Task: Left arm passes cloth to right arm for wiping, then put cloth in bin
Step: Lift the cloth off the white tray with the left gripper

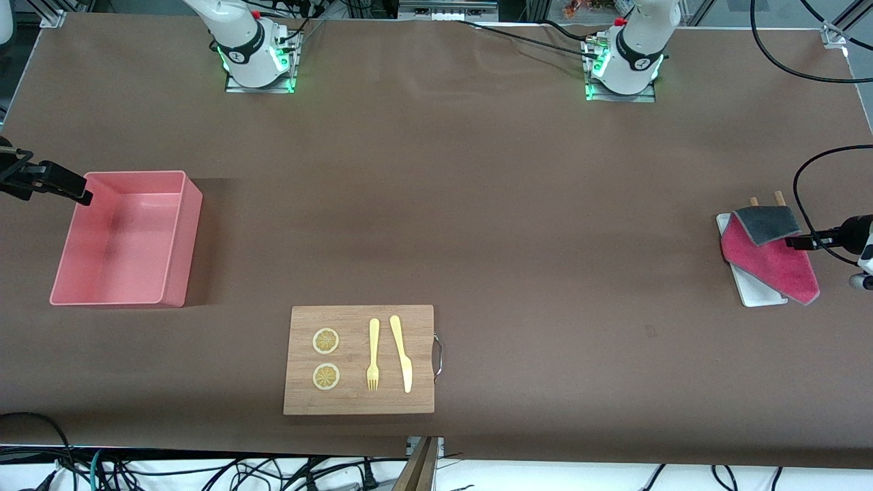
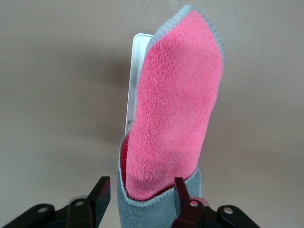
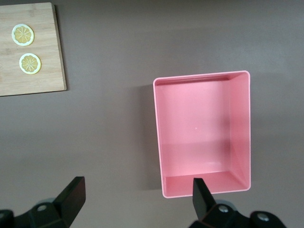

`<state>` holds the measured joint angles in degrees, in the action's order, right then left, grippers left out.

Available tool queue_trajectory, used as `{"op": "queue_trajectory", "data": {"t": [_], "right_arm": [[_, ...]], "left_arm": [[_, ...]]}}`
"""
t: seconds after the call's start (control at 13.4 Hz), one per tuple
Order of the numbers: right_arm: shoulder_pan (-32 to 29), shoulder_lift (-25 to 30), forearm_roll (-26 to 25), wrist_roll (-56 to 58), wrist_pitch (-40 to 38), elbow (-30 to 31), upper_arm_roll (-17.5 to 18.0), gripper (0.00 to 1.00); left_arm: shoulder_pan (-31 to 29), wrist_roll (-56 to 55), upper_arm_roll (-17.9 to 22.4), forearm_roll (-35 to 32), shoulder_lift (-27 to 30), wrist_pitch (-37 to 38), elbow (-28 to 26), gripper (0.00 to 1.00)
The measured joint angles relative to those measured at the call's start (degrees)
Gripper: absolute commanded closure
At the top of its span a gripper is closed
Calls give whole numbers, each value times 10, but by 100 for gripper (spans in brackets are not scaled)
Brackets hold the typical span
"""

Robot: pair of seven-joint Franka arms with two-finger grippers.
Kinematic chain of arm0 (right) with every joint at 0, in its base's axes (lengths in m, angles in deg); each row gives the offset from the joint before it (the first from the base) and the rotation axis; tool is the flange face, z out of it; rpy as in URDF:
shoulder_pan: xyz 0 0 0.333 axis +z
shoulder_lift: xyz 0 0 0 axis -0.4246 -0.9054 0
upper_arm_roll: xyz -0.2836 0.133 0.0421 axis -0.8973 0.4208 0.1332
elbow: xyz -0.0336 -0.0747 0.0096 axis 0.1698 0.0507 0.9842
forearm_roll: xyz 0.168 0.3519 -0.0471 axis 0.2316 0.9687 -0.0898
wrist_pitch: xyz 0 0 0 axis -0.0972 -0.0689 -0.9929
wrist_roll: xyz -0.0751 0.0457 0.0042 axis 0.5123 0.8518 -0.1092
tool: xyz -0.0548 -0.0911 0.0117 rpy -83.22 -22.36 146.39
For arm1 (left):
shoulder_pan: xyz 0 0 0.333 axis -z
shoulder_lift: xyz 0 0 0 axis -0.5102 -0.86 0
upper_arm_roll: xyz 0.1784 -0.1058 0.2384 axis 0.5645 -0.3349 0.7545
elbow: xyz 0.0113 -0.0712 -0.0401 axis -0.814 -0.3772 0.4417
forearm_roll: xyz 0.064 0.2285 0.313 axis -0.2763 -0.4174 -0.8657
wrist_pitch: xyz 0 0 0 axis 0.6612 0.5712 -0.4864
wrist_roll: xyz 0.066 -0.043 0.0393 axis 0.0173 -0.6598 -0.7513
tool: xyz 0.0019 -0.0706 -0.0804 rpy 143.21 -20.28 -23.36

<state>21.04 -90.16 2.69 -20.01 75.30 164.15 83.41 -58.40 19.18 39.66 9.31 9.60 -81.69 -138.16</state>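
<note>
The left hand (image 1: 794, 241) sits at the left arm's end of the tabletop (image 1: 436, 225), its fingers (image 2: 100, 190) spread either side of the cloth's grey folded corner without pinching it; the right hand (image 3: 137, 192) hangs with fingers spread wide over the tabletop at the edge of the bin (image 1: 126, 239), holding nothing. One cloth (image 1: 771, 256) (pink face up, one corner turned to show grey) is draped over one white tray (image 1: 757, 293), overhanging its edge; two wooden sticks (image 1: 766, 200) poke out from under it. The single salmon bin holds nothing. One cutting board (image 1: 359, 359) carries two lemon slices (image 1: 326, 341), one yellow fork (image 1: 373, 354) and one yellow knife (image 1: 402, 353). No writing is legible.
</note>
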Motion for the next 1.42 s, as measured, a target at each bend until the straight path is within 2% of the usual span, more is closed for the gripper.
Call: {"op": "queue_trajectory", "data": {"t": [0.07, 0.37, 0.6, 1.27, 1.42], "right_arm": [[0, 0, 0, 0, 0, 0, 0, 0], [0, 0, 0, 0, 0, 0, 0, 0], [0, 0, 0, 0, 0, 0, 0, 0], [0, 0, 1, 0, 0, 0, 0, 0], [0, 0, 1, 0, 0, 0, 0, 0]], "left_arm": [[0, 0, 0, 0, -2, 0, 0, 37], [0, 0, 0, 0, -6, 0, 0, 66], [0, 0, 0, 0, -6, 0, 1, 72], [0, 0, -2, 0, -5, 0, 13, 100], [0, 0, -2, 0, -5, 0, 14, 100]]}}
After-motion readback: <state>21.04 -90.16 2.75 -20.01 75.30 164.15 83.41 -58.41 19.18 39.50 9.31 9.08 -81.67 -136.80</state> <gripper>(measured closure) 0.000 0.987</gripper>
